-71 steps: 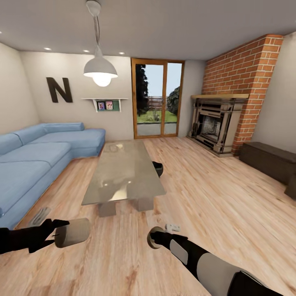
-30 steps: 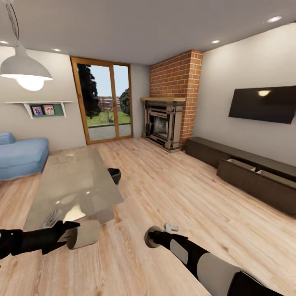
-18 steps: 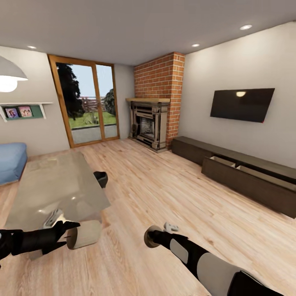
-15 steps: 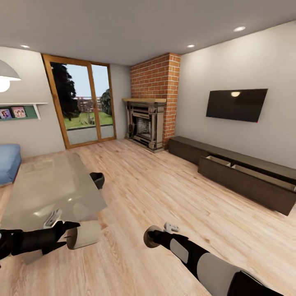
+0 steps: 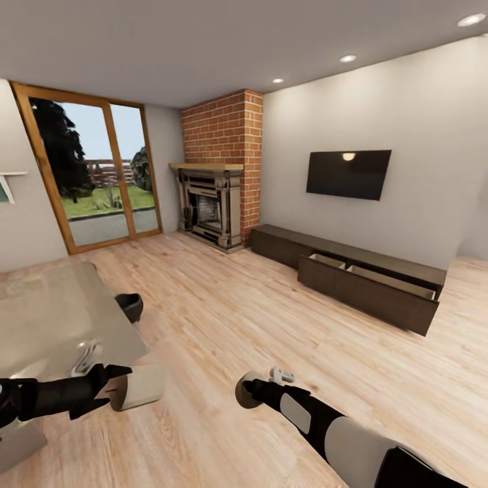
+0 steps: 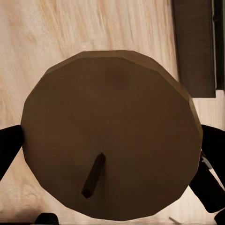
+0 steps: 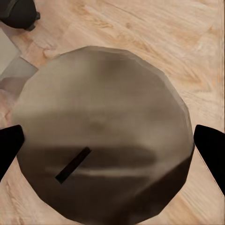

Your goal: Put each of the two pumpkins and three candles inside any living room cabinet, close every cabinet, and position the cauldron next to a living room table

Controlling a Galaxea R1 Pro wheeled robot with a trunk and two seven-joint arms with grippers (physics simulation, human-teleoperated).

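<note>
The left claw (image 5: 112, 388) is closed on a candle (image 5: 137, 389), held sideways low over the wood floor (image 5: 257, 325) just beside the near corner of the glass worktop (image 5: 47, 325); in the left wrist view that candle (image 6: 111, 136) shows its flat top and dark wick, with a black finger (image 6: 9, 150) pressed at each side; the right claw (image 5: 254, 392) likewise grips a second candle (image 5: 245, 391) out over bare floor, and in the right wrist view this candle (image 7: 101, 136) sits between two dark fingertips (image 7: 211, 145); the cauldron (image 5: 129, 306) stands on the floor, touching or very near the worktop's edge, and its dark belly (image 7: 16, 13) shows in the right wrist view; the cabinet (image 5: 352, 285) runs along the far wall below a television (image 5: 348, 174), well apart from both claws, with a pull-out front (image 5: 366, 295) standing open; a brick fireplace (image 5: 213, 203) fills the corner beside glass doors (image 5: 95, 176).
</note>
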